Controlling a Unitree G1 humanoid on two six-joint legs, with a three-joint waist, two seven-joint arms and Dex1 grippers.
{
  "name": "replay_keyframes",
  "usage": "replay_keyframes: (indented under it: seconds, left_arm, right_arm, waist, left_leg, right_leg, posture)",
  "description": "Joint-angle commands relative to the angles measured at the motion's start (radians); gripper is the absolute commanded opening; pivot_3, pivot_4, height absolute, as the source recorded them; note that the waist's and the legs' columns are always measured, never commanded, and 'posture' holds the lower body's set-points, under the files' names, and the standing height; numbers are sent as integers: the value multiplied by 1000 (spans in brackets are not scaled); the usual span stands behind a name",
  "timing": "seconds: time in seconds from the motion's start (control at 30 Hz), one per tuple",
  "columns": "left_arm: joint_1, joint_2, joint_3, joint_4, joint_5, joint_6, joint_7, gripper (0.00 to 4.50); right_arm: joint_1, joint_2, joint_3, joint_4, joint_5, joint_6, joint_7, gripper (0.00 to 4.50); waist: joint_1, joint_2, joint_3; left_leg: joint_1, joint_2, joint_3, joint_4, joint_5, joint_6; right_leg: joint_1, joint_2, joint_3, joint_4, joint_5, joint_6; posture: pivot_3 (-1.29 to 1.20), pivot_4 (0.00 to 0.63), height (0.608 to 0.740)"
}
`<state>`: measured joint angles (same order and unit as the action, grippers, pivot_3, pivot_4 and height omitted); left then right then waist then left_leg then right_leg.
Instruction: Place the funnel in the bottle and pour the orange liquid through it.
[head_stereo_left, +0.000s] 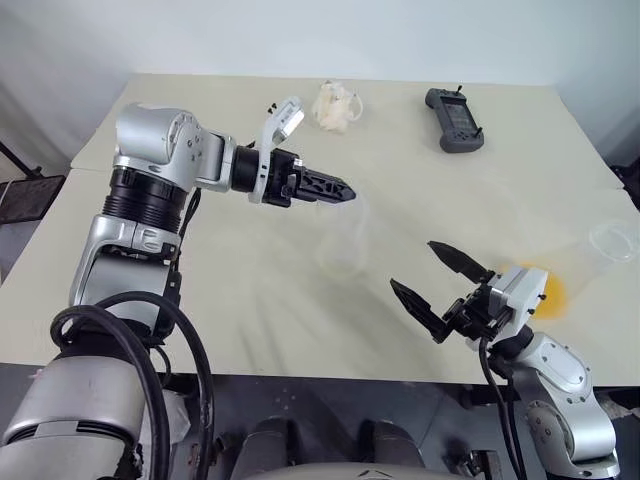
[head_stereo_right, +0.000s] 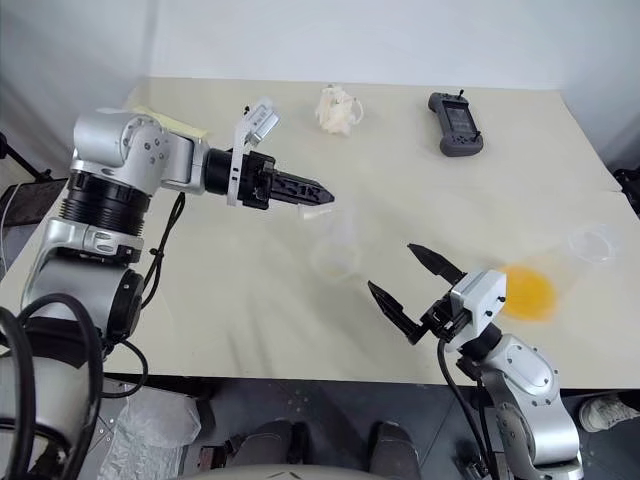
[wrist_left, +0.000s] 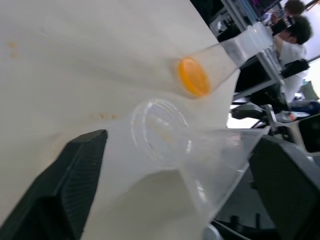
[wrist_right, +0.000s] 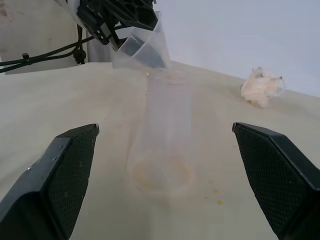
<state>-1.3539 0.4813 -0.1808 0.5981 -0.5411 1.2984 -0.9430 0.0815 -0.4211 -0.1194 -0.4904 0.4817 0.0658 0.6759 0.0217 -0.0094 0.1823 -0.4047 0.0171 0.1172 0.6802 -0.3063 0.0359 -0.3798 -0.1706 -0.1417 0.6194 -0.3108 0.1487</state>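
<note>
The left pincer (wrist_right: 127, 20) hangs over the bottle (wrist_right: 162, 135), which stands upright mid-table (head_stereo_left: 250, 290); its fingers stand apart around the funnel (wrist_right: 145, 47), tilted at the bottle's mouth. The right pincer (head_stereo_left: 440, 285) hovers nearby, spread wide and empty. The orange liquid (head_stereo_right: 527, 292) sits in a flask standing at the table's right.

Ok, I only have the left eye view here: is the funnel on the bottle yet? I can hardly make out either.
Observer: In the right wrist view the funnel sits tilted at the mouth of the bottle.
Operator: Is the left gripper clamped on it?
Observer: No. The left wrist view shows the left gripper with its fingers wide apart and the funnel between them.
Operator: Anything inside the bottle?
Observer: Just faint orange traces at its bottom, seen from the right wrist.
</note>
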Motion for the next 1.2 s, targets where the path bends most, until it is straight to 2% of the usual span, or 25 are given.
replay_keyframes:
  seconds: [0.03,0.2,0.33,0.4,0.47,0.53,0.67,0.73,0.83,0.9,1.07,1.2]
  left_arm:
    - [7,-21,65,-17,28,-101,39,4472]
    - [40,-45,139,-31,30,-210,56,4472]
    - [94,-36,155,-94,30,-311,-1,4472]
    - [181,-25,200,-178,9,-474,-89,4472]
    - [291,-32,304,-248,-44,-665,-186,4472]
    - [382,-16,338,-284,-27,-816,-243,4472]
    - [568,55,317,-337,60,-1029,-326,4472]
    - [663,74,318,-342,107,-1159,-334,4472]
    - [792,62,333,-385,113,-1200,-296,4472]
    - [839,48,330,-424,100,-1197,-268,4472]
    - [907,20,309,-515,67,-1141,-227,4472]
    - [927,7,284,-559,64,-1129,-221,4472]
  right_arm:
    - [-1,1,-3,-47,4,-16,-8,4500]
    - [-2,0,1,-47,5,-14,-7,4500]
    - [-3,0,5,-48,6,-11,-7,4500]
    - [-7,0,4,-52,10,-5,-9,4500]
    - [-10,-4,-14,-61,44,24,-20,4500]
    - [-6,-7,-42,-75,64,39,-39,4500]
    - [54,-28,-119,-139,124,84,-68,4500]
    - [120,-32,-188,-184,145,89,-91,4500]
    - [244,-21,-322,-253,185,86,-129,4500]
    - [311,-15,-388,-289,208,84,-149,4500]
    - [468,52,-538,-304,244,39,-182,4500]
    - [547,109,-639,-214,247,-5,-182,4500]
  waist:
    - [0,0,0]
    - [-1,0,0]
    - [0,0,0]
    - [-1,0,0]
    - [-3,0,0]
    - [-10,0,0]
    - [-13,0,0]
    - [2,-1,1]
    - [5,5,-3]
    - [5,4,-3]
    - [6,2,-2]
    - [2,4,-3]
  left_leg:
    - [0,0,0,0,0,0]
    - [0,0,0,0,0,0]
    - [0,0,0,0,0,0]
    - [0,0,1,0,0,0]
    - [0,1,1,0,0,0]
    - [0,1,2,0,0,0]
    - [0,2,2,0,0,0]
    - [0,1,2,0,0,0]
    - [1,2,0,1,-2,3]
    - [2,1,0,0,-3,3]
    - [2,4,0,2,-3,4]
    - [2,4,1,1,-3,4]
  right_leg:
    - [0,0,0,0,0,0]
    - [0,0,0,0,0,0]
    - [-1,0,0,1,0,0]
    - [-1,0,1,0,0,0]
    - [-1,0,1,1,0,0]
    - [-2,1,2,1,0,0]
    - [-2,2,2,1,0,0]
    - [-2,2,3,1,0,0]
    - [1,1,11,0,0,0]
    - [1,1,11,0,0,0]
    - [2,2,11,-1,1,1]
    - [2,2,12,-1,0,1]
  posture:
    - [0,150,740]
    - [0,150,740]
    - [0,150,740]
    - [0,150,740]
    - [0,150,740]
    - [0,150,740]
    - [0,150,740]
    - [0,150,740]
    - [0,150,740]
    - [0,150,740]
    - [0,150,740]
    - [0,150,740]
